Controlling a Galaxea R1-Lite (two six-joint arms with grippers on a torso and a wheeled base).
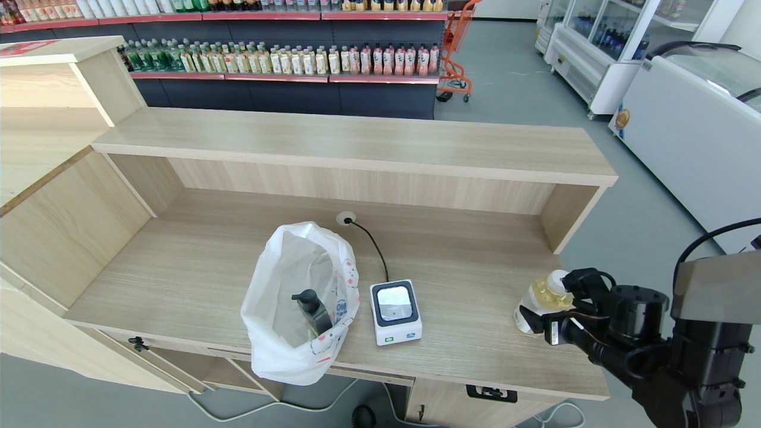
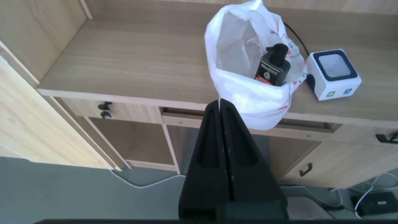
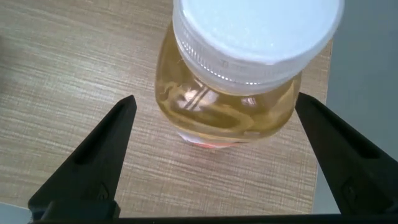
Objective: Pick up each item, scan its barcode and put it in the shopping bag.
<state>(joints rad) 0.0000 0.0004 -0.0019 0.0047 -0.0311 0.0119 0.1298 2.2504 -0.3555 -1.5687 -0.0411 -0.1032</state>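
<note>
Standing upright near the right end of the wooden counter (image 1: 196,267), close to its front edge, one clear bottle (image 1: 542,298) of yellow liquid with a white cap sits between the spread fingers (image 3: 93,168) of the right gripper (image 3: 216,106). The fingers are released, one on each side of the bottle, with a gap showing on only one side, so nothing is grasped. One white scanner (image 1: 395,312) with a dark-framed window lies between this bottle and the shopping bag (image 1: 279,279), just beside the bag, and its black cable (image 1: 371,244) runs back to a hole in the counter top. The single white bag stands open at the counter's front edge, its lower part hanging over it, and holds one dark pump bottle (image 1: 313,310) standing upright. The left gripper (image 2: 221,109) hangs in front of the counter, higher than its top, its two fingers clenched together on nothing. Behind the counter run shelves of drinks (image 1: 285,59); two freezers (image 1: 684,113) stand to the right.
</note>
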